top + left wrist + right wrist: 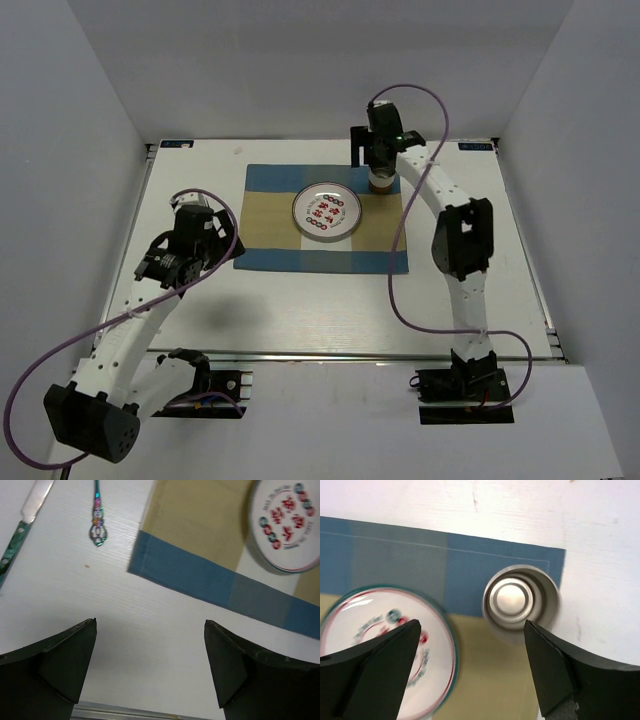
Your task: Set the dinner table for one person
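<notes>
With right gripper [471,625] spread wide and empty just above the steel cup [520,602] upright on the far right corner of the placemat [395,555], beside the plate [385,645] at placemat centre, dinner table [330,310] stretching beyond the placemat all round: cup step likely done, next sending the wide-open left gripper [150,622] to the knife [22,525] left of the placemat.

Nothing here reads for certain. The plate [285,525] has red marks [288,503] in its middle that look like characters, ringed by small red and teal circles; we cannot make them out. Fine curved print [274,490] follows its inner rim in the left wrist view, too small to read. From the top view, a blue sticker [176,144] sits at the table's [300,300] far left corner, another at the far right; both are unreadable.
</notes>
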Motion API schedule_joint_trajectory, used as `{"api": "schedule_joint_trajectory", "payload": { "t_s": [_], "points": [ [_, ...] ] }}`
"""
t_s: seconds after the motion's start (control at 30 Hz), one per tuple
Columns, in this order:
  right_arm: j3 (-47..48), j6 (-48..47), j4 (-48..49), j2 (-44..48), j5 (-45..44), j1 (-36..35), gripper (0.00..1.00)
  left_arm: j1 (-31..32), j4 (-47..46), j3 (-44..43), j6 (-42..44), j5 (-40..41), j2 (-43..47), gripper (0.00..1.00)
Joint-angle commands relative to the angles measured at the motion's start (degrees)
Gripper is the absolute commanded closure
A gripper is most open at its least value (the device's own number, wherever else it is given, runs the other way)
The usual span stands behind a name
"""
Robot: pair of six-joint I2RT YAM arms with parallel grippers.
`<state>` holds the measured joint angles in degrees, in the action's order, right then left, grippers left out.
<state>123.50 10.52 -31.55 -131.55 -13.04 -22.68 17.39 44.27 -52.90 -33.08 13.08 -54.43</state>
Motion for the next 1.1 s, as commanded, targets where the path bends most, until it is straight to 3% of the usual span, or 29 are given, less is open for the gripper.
{"api": "schedule_joint_trajectory", "payload": {
  "t_s": [0.0,0.17,0.23,0.4,0.47,0.57,0.8,0.97,1.07],
  "points": [
    [-4.47,1.52,6.32,19.25,1.78,-0.53,0.11,-0.51,3.0,-1.58,-2.42,5.88,-3.81,0.02],
    [-30.56,2.13,18.25,39.12,11.87,-2.02,0.11,-4.99,4.15,-6.93,-4.71,5.12,-16.11,0.02],
    [-41.96,4.14,24.48,43.98,16.62,-2.9,0.11,-7.53,5.03,-12.82,-4.36,4.23,-24.99,0.02],
    [-53.61,7.23,26.28,54.37,22.17,-5.71,0.11,-13.07,9.51,-27.22,-1.29,1.16,-44.84,0.02],
    [-58.71,8.28,26.97,58.58,23.14,-6.85,0.11,-14.92,11.18,-28.83,-1.02,1.77,-46.98,0.02],
    [-64.33,9.16,27.77,63.24,23.85,-7.64,0.11,-20.18,11.62,-28.75,0.38,1.6,-46.64,0.02],
    [-72.17,12.41,34.96,65.89,30.43,-8.17,0.11,-25.29,14.53,-24.71,8.11,-0.25,-41.55,0.02],
    [-73.32,13.21,38.32,64.14,36.32,-8.26,0.11,-27.23,5.92,-16.28,14.69,1.86,-28.65,0.02],
    [-73.58,13.03,38.84,64.13,37.91,-8.17,0.11,-27.85,1.09,-15.21,20.22,-0.15,-27.21,0.02]
  ]
}}
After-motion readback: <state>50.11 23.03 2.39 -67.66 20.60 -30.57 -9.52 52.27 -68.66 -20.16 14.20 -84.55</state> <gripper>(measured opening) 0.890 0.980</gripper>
